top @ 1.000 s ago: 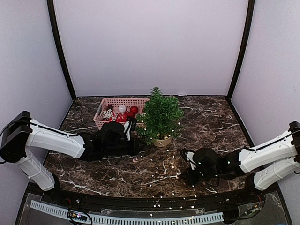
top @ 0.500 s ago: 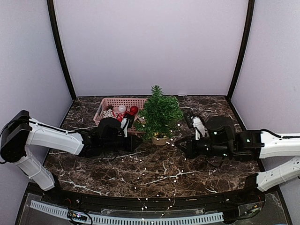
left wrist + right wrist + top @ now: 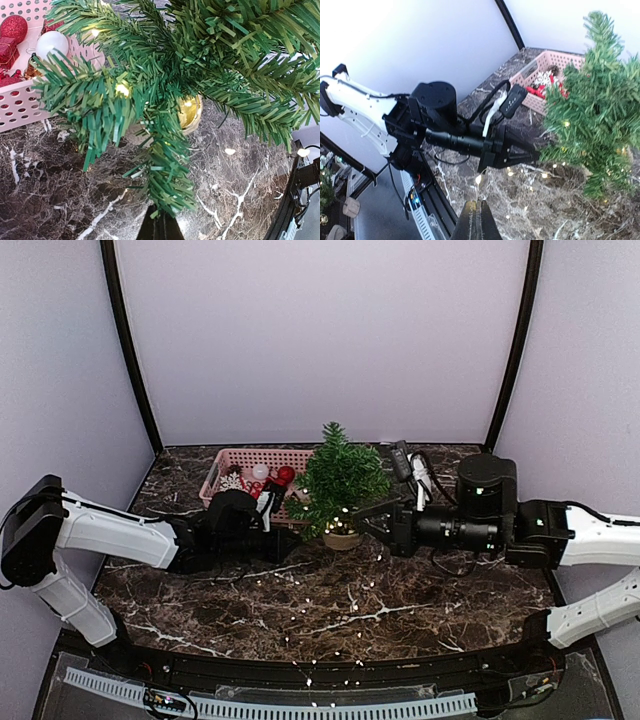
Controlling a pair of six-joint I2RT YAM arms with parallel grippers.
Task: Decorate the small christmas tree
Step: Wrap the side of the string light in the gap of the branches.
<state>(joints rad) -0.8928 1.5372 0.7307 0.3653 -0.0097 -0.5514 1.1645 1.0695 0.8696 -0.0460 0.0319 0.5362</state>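
Swinging in from the front right corner over the last second, the right gripper point(image 3: 479, 220) is now hovering just to the right of the small christmas tree point(image 3: 340, 480), well above its lowest branches. The string of tiny warm-white lights point(image 3: 479, 178) is trailing after it, leaving fewer bulbs lying across the dark brown marble-patterned tabletop point(image 3: 200, 590) than before. Its fingers are pressing fully together, and the thin wire is running straight out of their tips to a lit bulb, so they are pinching the string.

The left gripper point(image 3: 160, 226) is staying where it was. Its fingers are closed too, with the tips touching a drooping lower branch on the tree's left side; whether they are clamping needles or wire I cannot tell.

The tree is standing upright in its small round tan pot point(image 3: 344, 539) at the middle of the table, with several bulbs glowing among the needles. Its branches are overhanging the right corner of the pink perforated plastic basket point(image 3: 232, 462), which is holding a red glitter ball point(image 3: 13, 27), a white ball point(image 3: 51, 44) and a white snowflake point(image 3: 231, 483).

On the front rail, a small circuit board point(image 3: 165, 702) is showing coloured dots; any marking on it is too small to read.
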